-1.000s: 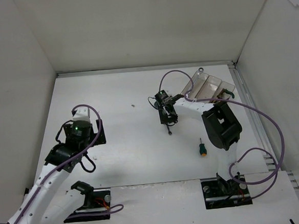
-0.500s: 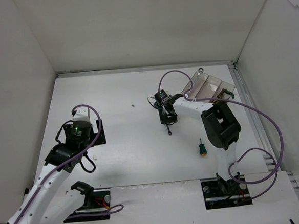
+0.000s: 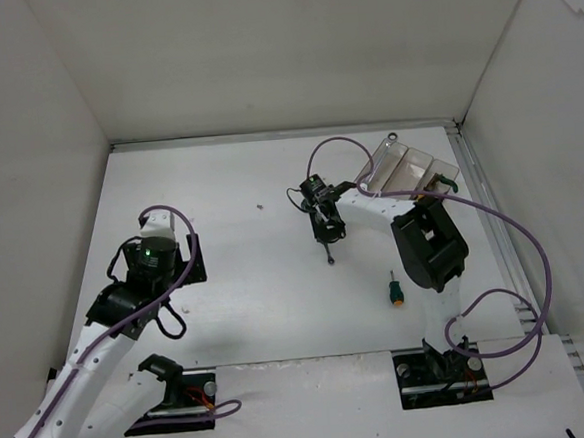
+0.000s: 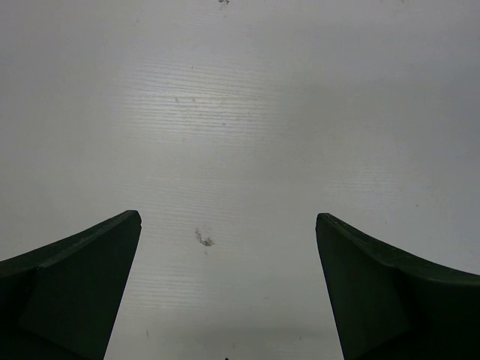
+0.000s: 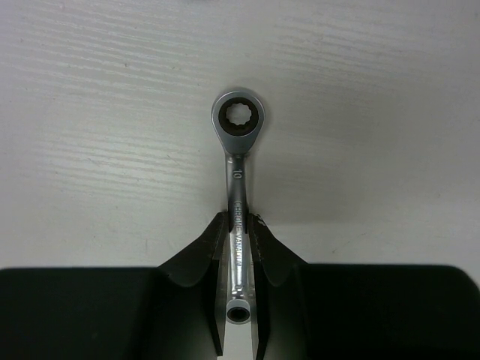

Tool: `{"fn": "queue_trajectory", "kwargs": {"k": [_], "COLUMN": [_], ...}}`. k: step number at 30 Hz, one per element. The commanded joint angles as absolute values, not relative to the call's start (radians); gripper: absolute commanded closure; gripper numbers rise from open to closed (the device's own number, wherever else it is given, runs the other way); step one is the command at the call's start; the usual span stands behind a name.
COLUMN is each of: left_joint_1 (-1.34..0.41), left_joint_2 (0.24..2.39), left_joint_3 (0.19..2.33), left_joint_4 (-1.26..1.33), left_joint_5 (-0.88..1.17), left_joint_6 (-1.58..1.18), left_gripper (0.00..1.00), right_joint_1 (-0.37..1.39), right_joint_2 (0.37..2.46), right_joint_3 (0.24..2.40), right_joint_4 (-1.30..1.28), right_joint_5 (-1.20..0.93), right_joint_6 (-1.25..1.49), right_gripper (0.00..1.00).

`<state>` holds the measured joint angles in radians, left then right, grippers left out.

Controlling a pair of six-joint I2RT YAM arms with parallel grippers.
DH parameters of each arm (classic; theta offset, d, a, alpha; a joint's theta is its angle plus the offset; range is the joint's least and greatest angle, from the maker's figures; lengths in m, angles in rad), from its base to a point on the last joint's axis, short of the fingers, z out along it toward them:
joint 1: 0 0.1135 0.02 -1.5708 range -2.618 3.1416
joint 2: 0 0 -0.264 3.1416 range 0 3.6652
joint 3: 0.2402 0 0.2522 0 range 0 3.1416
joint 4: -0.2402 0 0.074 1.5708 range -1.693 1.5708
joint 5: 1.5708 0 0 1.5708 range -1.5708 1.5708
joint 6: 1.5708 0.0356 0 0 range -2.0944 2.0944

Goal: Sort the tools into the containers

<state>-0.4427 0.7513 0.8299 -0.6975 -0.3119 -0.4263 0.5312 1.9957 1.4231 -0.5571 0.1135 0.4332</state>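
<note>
1. The left gripper (image 4: 229, 217) hangs at 9 o'clock over the bare table (image 3: 248, 312). Its jaws are wide and nothing is between them.
2. 1 green-handled screwdriver (image 3: 395, 291) lies loose at 4 o'clock from the table's middle, well apart from the bins. It has not yet been sorted.
3. Just past the middle toward 2 o'clock, the right gripper (image 5: 238, 225) has its jaws pinched narrow on the shank of a slim silver wrench (image 5: 235, 176). The ring end points away from the wrist. I cannot tell whether the wrench is off the table. The grasp looks made and the carry not begun.
4. The containers (image 3: 409, 166) sit at 2 o'clock by the far right corner. A second wrench (image 3: 393, 137) pokes its ring over the far rim. The rest of the contents are too dim to count. With only 2 tools seen outside, the sorting looks mostly done.
</note>
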Motion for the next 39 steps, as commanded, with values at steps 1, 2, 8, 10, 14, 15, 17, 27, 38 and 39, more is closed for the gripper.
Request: {"fn": "queue_trajectory", "kwargs": {"k": [1, 2, 8, 10, 14, 15, 17, 27, 38, 39], "left_joint_1": [-0.436, -0.436, -0.436, -0.436, -0.436, -0.436, -0.436, -0.436, -0.436, -0.436], "left_joint_2": [0.744, 0.744, 0.736, 0.736, 0.736, 0.739, 0.741, 0.744, 0.744, 0.749], "left_joint_3": [0.854, 0.854, 0.854, 0.854, 0.854, 0.854, 0.854, 0.854, 0.853, 0.854], "left_joint_4": [-0.655, -0.655, -0.655, -0.655, -0.655, -0.655, -0.655, -0.653, -0.652, -0.653], "left_joint_5": [-0.327, -0.327, -0.33, -0.33, -0.328, -0.328, -0.327, -0.324, -0.322, -0.321], "left_joint_6": [-0.422, -0.423, -0.425, -0.423, -0.423, -0.423, -0.422, -0.423, -0.422, -0.422], "left_gripper": [0.0, 0.0, 0.0, 0.0, 0.0, 0.0, 0.0, 0.0, 0.0, 0.0], "right_joint_1": [0.531, 0.532, 0.534, 0.529, 0.514, 0.503, 0.495, 0.339, 0.088, 0.077], "right_joint_2": [1.959, 1.935, 1.868, 1.856, 1.813, 1.806, 1.792, 1.756, 1.897, 1.926], "right_joint_3": [1.439, 1.451, 1.492, 1.499, 1.522, 1.525, 1.542, 1.684, 1.882, 1.899], "right_joint_4": [-0.624, -0.626, -0.627, -0.627, -0.629, -0.629, -0.63, -0.656, -0.661, -0.661], "right_joint_5": [0.132, 0.136, 0.13, 0.127, 0.118, 0.115, 0.1, 0.13, 0.167, 0.164], "right_joint_6": [0.42, 0.42, 0.428, 0.433, 0.443, 0.443, 0.443, 0.475, 0.61, 0.626], "right_gripper": [1.0, 1.0, 1.0, 1.0, 1.0, 1.0, 1.0, 1.0, 1.0, 1.0]}}
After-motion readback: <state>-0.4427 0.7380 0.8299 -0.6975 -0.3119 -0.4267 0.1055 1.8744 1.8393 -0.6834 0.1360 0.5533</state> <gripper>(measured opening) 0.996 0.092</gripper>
